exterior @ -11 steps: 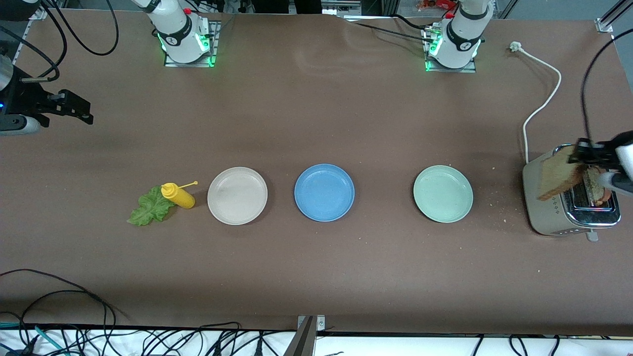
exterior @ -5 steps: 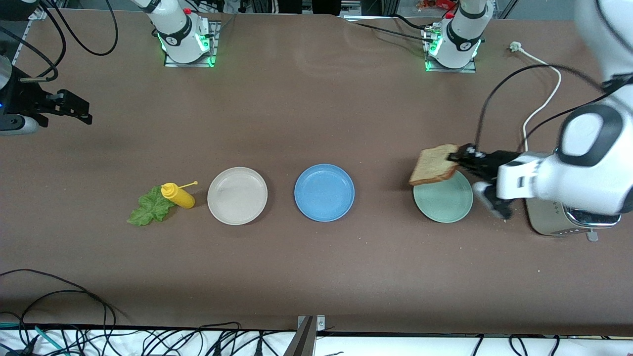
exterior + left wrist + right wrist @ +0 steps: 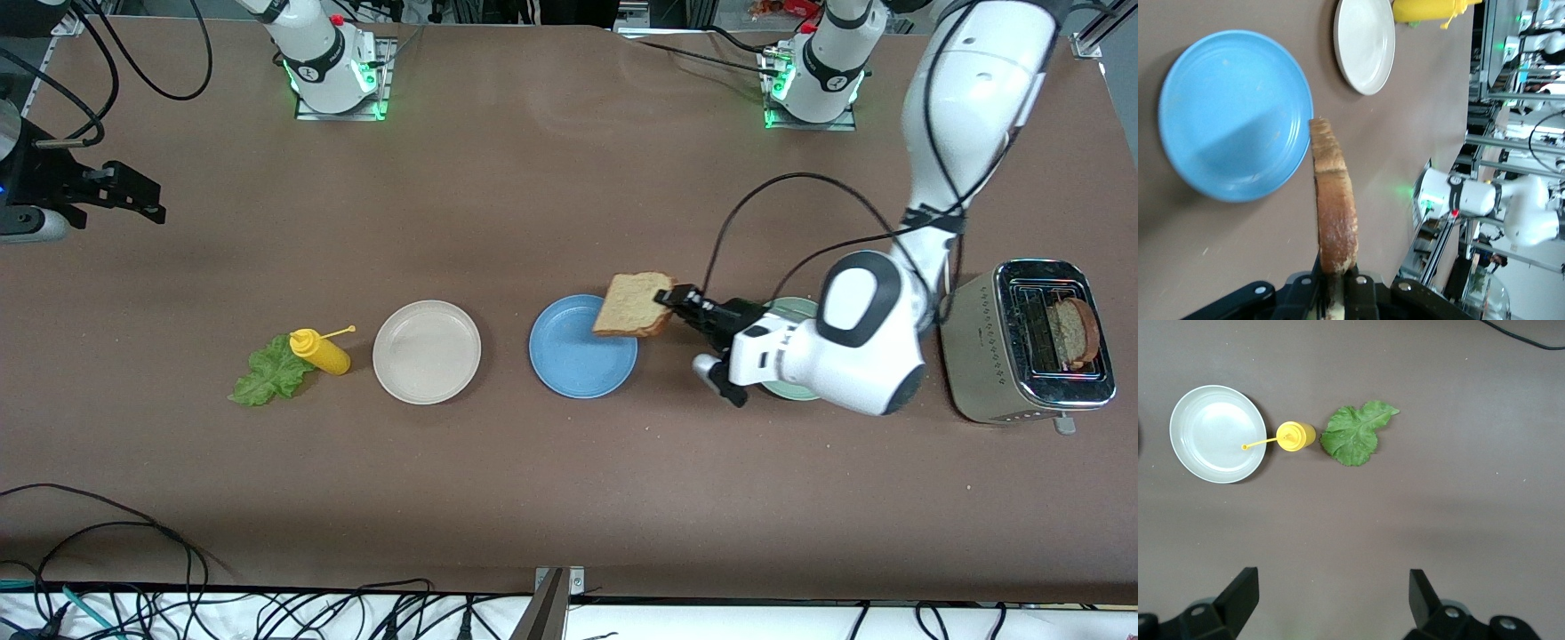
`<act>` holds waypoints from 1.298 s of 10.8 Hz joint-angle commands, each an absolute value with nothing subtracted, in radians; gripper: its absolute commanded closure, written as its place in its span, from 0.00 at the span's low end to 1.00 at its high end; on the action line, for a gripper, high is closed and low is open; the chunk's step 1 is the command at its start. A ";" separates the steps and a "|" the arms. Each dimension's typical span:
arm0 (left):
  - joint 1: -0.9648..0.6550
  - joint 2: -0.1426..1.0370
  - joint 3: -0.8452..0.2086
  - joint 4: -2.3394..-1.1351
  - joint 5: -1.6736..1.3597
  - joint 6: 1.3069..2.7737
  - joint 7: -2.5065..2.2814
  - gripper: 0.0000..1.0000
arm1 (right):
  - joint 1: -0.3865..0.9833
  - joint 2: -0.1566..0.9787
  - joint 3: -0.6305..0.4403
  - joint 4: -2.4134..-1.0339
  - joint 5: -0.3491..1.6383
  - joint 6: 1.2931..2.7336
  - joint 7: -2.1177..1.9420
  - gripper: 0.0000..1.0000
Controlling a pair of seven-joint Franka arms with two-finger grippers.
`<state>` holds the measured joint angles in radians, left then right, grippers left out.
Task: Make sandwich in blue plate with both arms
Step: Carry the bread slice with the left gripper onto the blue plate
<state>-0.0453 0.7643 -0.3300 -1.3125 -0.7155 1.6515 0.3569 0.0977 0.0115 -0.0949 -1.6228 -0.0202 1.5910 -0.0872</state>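
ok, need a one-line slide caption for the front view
Left gripper carries a bread slice over the blue plate's rim; right gripper waits open near the lettuce leaf's end.

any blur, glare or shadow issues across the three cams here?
Front view: sharp, even light; soft shadows under the left pincer and its bread slice; green base LEDs glow. Left wrist view: bread slice close and slightly soft, casting a shadow on the blue plate; background lab blurred. Right wrist view: right pincer dark, lettuce leaf crisp, glare on the white plate.

Even, bright overhead light — soft shadows, frames sharp, green glow at bases.
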 commanded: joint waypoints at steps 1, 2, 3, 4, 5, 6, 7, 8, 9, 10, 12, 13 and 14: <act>-0.098 0.857 -0.324 -1.301 -0.805 1.805 0.373 1.00 | 0.100 0.017 -0.095 -1.592 -0.023 1.574 -0.080 0.00; -0.118 0.867 -0.324 -1.302 -0.833 1.836 0.376 1.00 | 0.100 0.017 -0.095 -1.594 -0.021 1.574 -0.080 0.00; -0.124 0.894 -0.324 -1.302 -0.838 1.851 0.386 1.00 | 0.101 0.017 -0.095 -1.592 -0.023 1.574 -0.078 0.00; -0.124 0.937 -0.324 -1.302 -0.835 1.855 0.426 1.00 | 0.100 0.017 -0.097 -1.592 -0.023 1.574 -0.080 0.00; -0.124 0.977 -0.324 -1.304 -0.838 1.856 0.498 1.00 | 0.101 0.017 -0.095 -1.594 -0.023 1.572 -0.078 0.00; -0.118 0.985 -0.321 -1.304 -0.830 1.856 0.533 1.00 | 0.100 0.017 -0.095 -1.592 -0.023 1.574 -0.080 0.00; -0.117 0.985 -0.316 -1.304 -0.824 1.856 0.535 0.92 | 0.101 0.017 -0.095 -1.592 -0.021 1.574 -0.080 0.00; -0.121 0.985 -0.307 -1.305 -0.822 1.856 0.535 0.34 | 0.101 0.017 -0.095 -1.592 -0.023 1.574 -0.078 0.00; -0.120 0.980 -0.286 -1.305 -0.806 1.856 0.546 0.00 | 0.097 0.017 -0.097 -1.592 -0.021 1.574 -0.080 0.00; -0.108 0.968 -0.281 -1.295 -0.720 1.853 0.561 0.00 | 0.101 0.017 -0.095 -1.592 -0.021 1.572 -0.078 0.00; -0.078 0.925 -0.282 -1.293 -0.618 1.844 0.560 0.00 | 0.097 0.017 -0.097 -1.594 -0.021 1.572 -0.080 0.00; -0.075 0.901 -0.279 -1.295 -0.589 1.833 0.558 0.00 | 0.097 0.017 -0.097 -1.594 -0.021 1.572 -0.080 0.00; -0.058 0.875 -0.279 -1.295 -0.530 1.827 0.551 0.00 | 0.094 0.017 -0.097 -1.594 -0.021 1.572 -0.080 0.00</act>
